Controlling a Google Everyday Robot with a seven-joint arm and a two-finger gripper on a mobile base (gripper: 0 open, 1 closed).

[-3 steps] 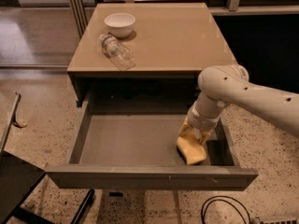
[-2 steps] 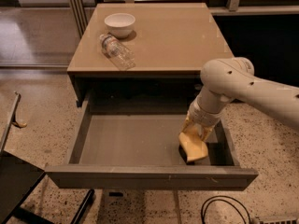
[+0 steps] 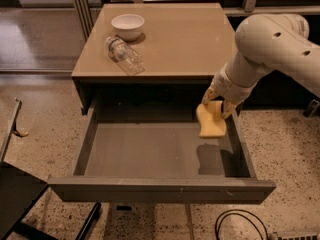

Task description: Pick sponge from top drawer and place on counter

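Camera view (the only view)

Gripper: yellowish-beige two-finger gripper [image 3: 218, 102], right of frame centre, on the end of a thick white robot arm [image 3: 265, 41] that comes in from the upper right. It hangs over the far right corner of the drawer, just below the counter's front edge.

Hand state: clamped on the sponge's upper edge, one finger on each side.

Sponge: small pale yellow soft sponge [image 3: 212, 123], dangling tilted from the gripper, near the drawer's right wall. A dark shadow lies on the drawer bottom below it, so I judge it to be off the floor.

Drawer: wide, shallow grey-brown top drawer [image 3: 150, 190], pulled well out across the lower half of the frame.

Counter: glossy tan-beige square counter [image 3: 195, 39], upper centre.

On the counter: round white bowl [image 3: 127, 25] towards its upper left. A clear plastic bottle [image 3: 125, 55] lies on its side just in front of the bowl.

Step in hand: the pick looks done. This is the lift out of the drawer, and placing is not yet begun.

Next move: raise the sponge above the counter's thin front edge, then carry it towards the top of the frame over the bare right half, well apart from bowl and bottle. Lower it and let go.

Watch: the sponge's hanging lower part could catch the counter edge. The grasp holds only one edge of a soft block.
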